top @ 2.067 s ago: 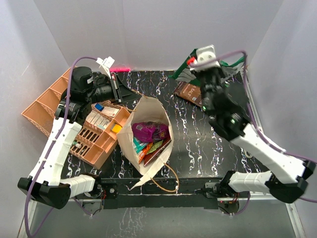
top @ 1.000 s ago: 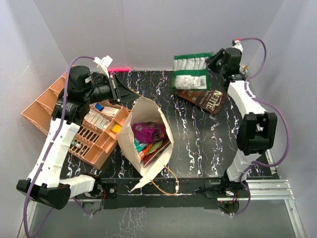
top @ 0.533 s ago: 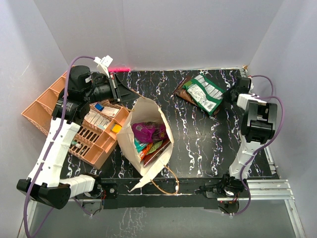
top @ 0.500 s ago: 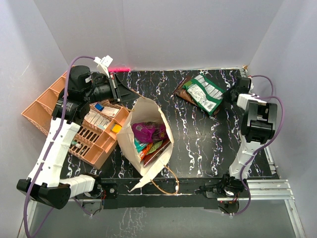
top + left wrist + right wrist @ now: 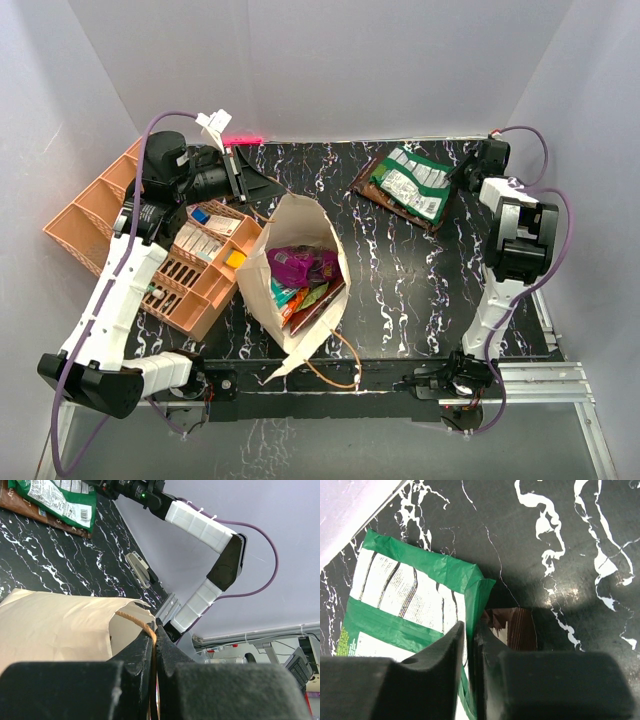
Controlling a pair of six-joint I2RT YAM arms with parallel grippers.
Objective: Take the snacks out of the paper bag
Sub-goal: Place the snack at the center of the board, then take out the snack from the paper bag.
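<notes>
The cream paper bag [image 5: 300, 225] lies open on the black marbled table, with purple, orange, green and red packets [image 5: 302, 268] inside. My left gripper [image 5: 262, 186] is shut on the bag's tan loop handle [image 5: 137, 621] at its far rim. My right gripper [image 5: 462, 176] at the far right is opening at the edge of a green-and-white packet [image 5: 410, 183], which lies on top of the dark-brown pouch [image 5: 368, 184]. The right wrist view shows the green packet's edge between the opening jaws, with the brown pouch [image 5: 512, 630] underneath.
An orange compartment tray [image 5: 110, 235] with small boxes stands at the left, beside the bag. The second bag handle [image 5: 335, 365] loops over the near table edge. Grey walls close in on three sides. A small clip-like object [image 5: 140, 568] lies on the table past the bag.
My right arm swung from the far middle to the far right corner and lowered the green packet onto the brown pouch. The left gripper and the bag stayed still.
</notes>
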